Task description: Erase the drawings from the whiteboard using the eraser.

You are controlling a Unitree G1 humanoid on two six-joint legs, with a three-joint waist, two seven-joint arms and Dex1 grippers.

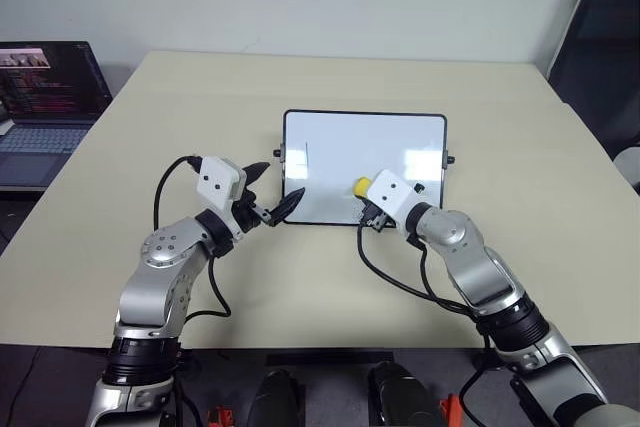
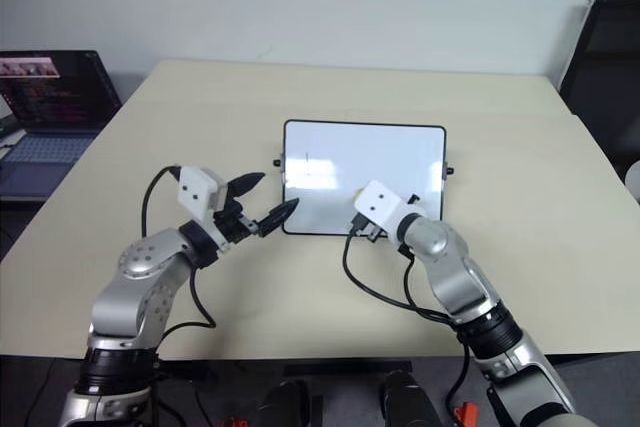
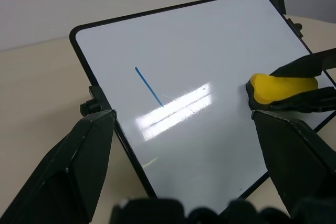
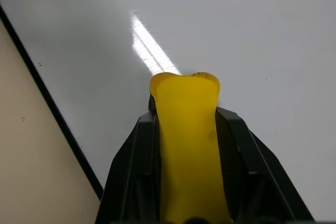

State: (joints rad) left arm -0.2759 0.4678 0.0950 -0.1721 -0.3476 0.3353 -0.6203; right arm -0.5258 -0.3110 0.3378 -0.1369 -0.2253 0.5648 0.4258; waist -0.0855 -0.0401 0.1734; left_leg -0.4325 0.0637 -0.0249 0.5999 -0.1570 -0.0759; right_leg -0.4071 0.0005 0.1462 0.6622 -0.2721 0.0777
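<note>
Whiteboard (image 1: pixel 365 147) stands tilted at the table's (image 1: pixel 150 127) centre, long side across, within reach of both arms. Right gripper (image 4: pixel 184 129) is clamped on the eraser (image 4: pixel 185 145), squeezing the yellow block so its tip bulges past the fingers; this likely gives a firm hold for rubbing. The eraser sits on the board around 5 o'clock from its centre, near the front edge.

One drawing (image 3: pixel 149 86) is visible, a short blue stroke toward 9 o'clock on the board, well apart from the eraser. The wipe has probably not reached it yet.

Left gripper (image 1: pixel 268 202) has its fingers spread apart and holds nothing. It hovers at the board's front left corner, at about 7 o'clock, one fingertip just over the frame; I judge it is not steadying the board against sliding.

Laptop (image 1: pixel 45 97) sits off the table at 10 o'clock with coloured code lines on its screen, too small to read. No brand or label shows on the board or eraser.
</note>
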